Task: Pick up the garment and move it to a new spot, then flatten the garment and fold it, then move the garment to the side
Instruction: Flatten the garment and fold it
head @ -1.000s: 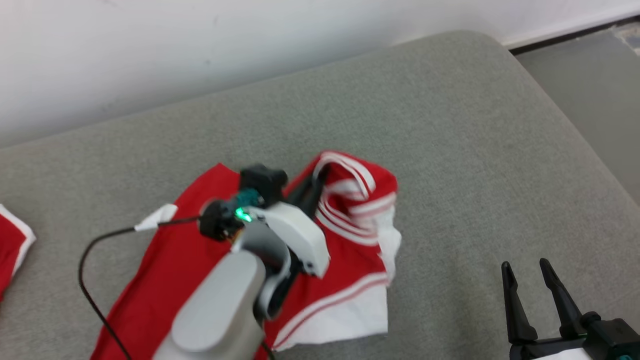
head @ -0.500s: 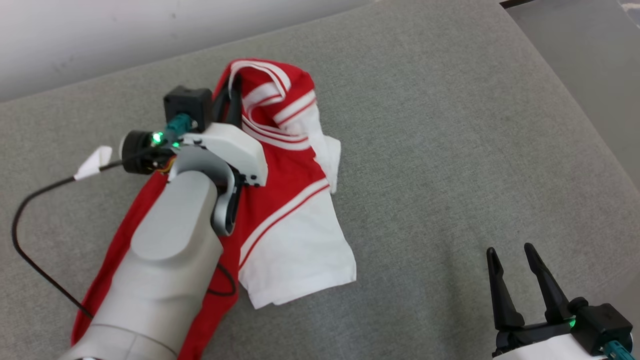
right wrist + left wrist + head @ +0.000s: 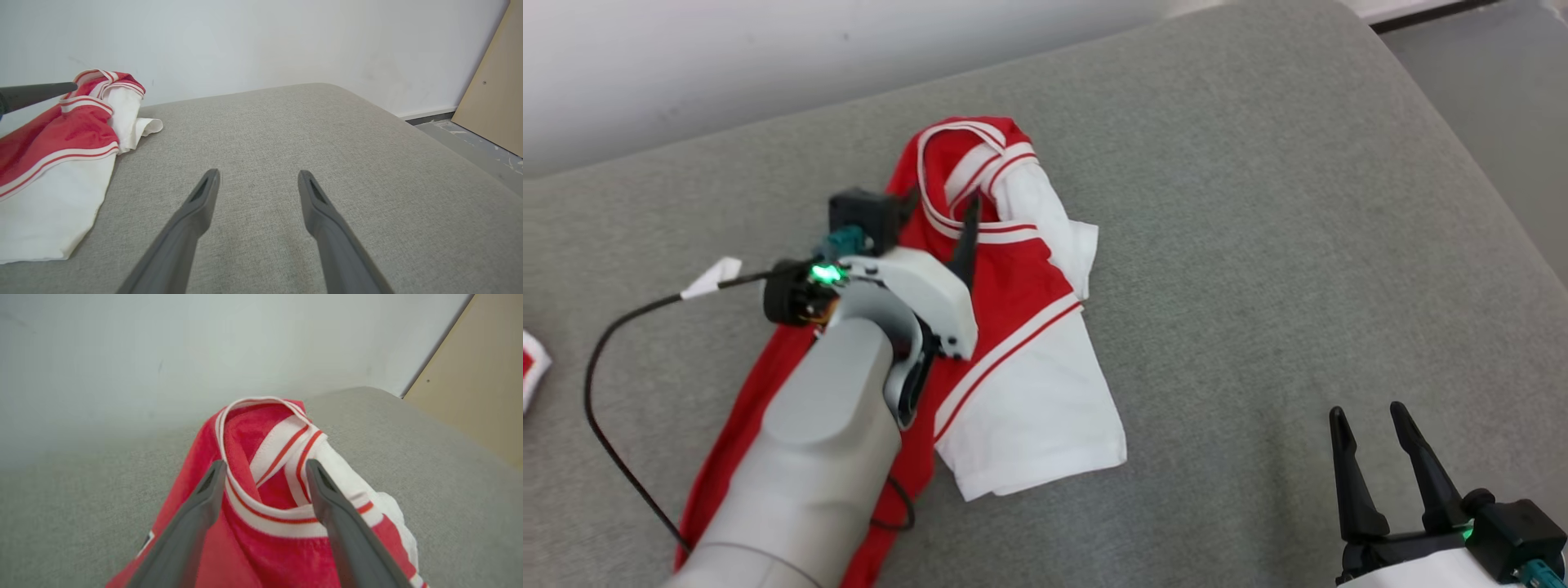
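Observation:
The garment, red with white striped trim and a white sleeve end, lies crumpled on the grey cushion. My left gripper hovers over its bunched collar end, open, with one finger on either side of the white-and-red collar band and nothing clamped. In the left wrist view the left gripper has its jaws spread, and the garment lies beneath them. My right gripper stands open at the lower right, over bare cushion. The right wrist view shows the right gripper with the garment off to its left.
A white wall backs the cushion. The cushion's rounded edge drops to a grey floor on the right. A tan board leans by the wall. A black cable with a white tab trails from my left wrist. Another red-and-white piece sits at the far left.
My left gripper has opened and let go of the garment's collar end, which now rests on the cushion. The head camera has shifted. The right gripper has stayed open.

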Robot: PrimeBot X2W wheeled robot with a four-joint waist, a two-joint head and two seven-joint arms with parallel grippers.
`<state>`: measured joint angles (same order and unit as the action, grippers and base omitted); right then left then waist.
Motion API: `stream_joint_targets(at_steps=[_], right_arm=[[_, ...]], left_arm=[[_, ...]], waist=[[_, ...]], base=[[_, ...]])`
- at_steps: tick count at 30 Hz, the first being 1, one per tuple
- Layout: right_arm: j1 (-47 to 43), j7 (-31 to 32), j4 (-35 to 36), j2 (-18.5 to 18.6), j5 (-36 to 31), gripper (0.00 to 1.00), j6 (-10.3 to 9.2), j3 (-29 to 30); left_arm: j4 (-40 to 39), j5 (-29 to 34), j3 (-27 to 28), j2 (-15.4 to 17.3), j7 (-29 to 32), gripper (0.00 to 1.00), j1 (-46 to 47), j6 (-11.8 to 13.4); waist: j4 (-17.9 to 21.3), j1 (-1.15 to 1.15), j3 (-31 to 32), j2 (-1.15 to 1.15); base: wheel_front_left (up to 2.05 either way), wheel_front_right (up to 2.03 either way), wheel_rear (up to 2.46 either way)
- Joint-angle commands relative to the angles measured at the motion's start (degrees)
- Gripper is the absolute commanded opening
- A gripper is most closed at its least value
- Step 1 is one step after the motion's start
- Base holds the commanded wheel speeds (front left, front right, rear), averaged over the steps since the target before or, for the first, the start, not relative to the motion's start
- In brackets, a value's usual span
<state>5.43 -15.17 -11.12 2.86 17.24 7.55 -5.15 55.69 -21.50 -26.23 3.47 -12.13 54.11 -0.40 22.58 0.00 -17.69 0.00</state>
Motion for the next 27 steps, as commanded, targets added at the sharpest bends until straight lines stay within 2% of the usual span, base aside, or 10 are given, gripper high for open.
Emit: stream_joint_targets(at_steps=[1, 4, 10, 18, 27], right_arm=[[-0.98, 0.04, -0.21, 0.1, 0.16, 1.0, -0.13, 0.4], [-1.62, 0.04, -0.3, 0.1, 0.0, 1.0, -0.13, 0.69], [-2.9, 0.04, -0.34, 0.11, -0.48, 1.0, -0.13, 1.1], [-5.83, 0.04, -0.3, 0.12, -2.17, 1.0, -0.13, 2.99], [-9.49, 0.04, 1.14, 0.6, -4.44, 1.0, -0.13, 6.16]], left_arm=[[-0.26, -0.58, -0.34, -0.03, 0.28, 1.0, -1.82, -0.74], [-1.62, -1.65, -0.76, -0.09, 1.15, 1.0, -4.51, -1.9], [-6.53, -3.05, -0.23, 1.39, 1.07, 1.0, -10.05, -1.12], [-21.67, -3.5, 2.1, 4.9, -2.11, 1.0, -23.93, 3.76], [-39.79, -0.53, 6.46, 8.62, -3.01, 1.0, -43.2, 9.7]], waist=[[-1.65, 0.0, 1.42, 0.0], [-3.58, 0.0, 3.03, 0.0], [-6.73, 0.0, 5.82, 0.0], [-10.95, 0.0, 11.37, 0.0], [-14.65, 0.0, 16.78, 0.0]], base=[[0.0, 0.0, 0.0], [0.0, 0.0, 0.0], [0.0, 0.0, 0.0], [0.0, 0.0, 0.0], [0.0, 0.0, 0.0]])
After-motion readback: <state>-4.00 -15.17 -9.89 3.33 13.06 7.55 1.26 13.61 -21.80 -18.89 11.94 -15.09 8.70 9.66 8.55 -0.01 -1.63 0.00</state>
